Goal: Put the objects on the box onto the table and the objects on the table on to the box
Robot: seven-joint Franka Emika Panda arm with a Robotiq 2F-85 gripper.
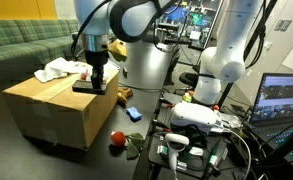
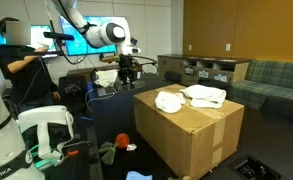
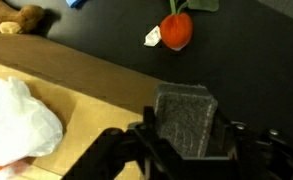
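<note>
By the box, beside the white cloth wads, the gripper clamps its 2 jaws on the flat black bar held up near the carton's edge, while the red ball and brown plush toy sit on the table.

black bar in gripper; white cloths on box; red ball on table.

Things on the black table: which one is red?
The red ball, lying on the table near a corner of the box. It is round and red, while the plush toy is brown and the flat block is blue.
</note>
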